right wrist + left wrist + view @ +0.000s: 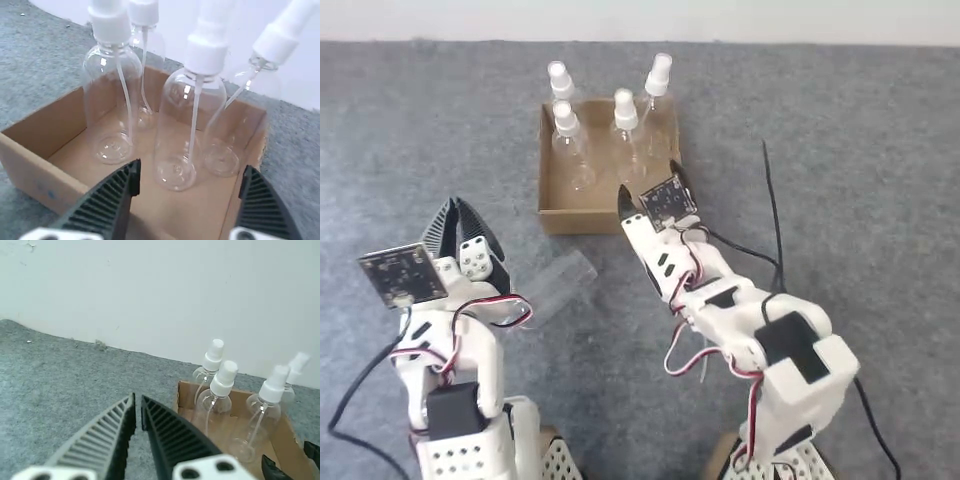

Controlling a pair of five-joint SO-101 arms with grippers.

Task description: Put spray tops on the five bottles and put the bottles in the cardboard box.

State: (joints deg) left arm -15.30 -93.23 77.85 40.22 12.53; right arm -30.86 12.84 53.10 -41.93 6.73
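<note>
From high up: four standing bottles (570,140) with spray tops inside the cardboard box (575,220). Fifth bottle (560,280) lying flat on the grey counter (840,120), just in front of the box. Left pincer (457,208) near it, off to the box's front corner. Right pincer (650,185) spread wide at the box's front wall. Could bump that wall and shove the box, or knock a standing bottle over. Could also lose the lying one (round and see-through, so quick to roll) with a squeeze off its middle. Hard to tell whether topped or not.

From the left wrist: left pincer (138,402) pressed almost together, pinching nothing. Must open first, or will only push the bottle along. Box (186,395) ahead, its near part cut off.

From the right wrist: right pincer (191,172) spread, holding nothing, just before the box (40,125). Standing bottles (112,75) toward the back inside, with room in front for one more. Spray heads cut off at the edge.
</note>
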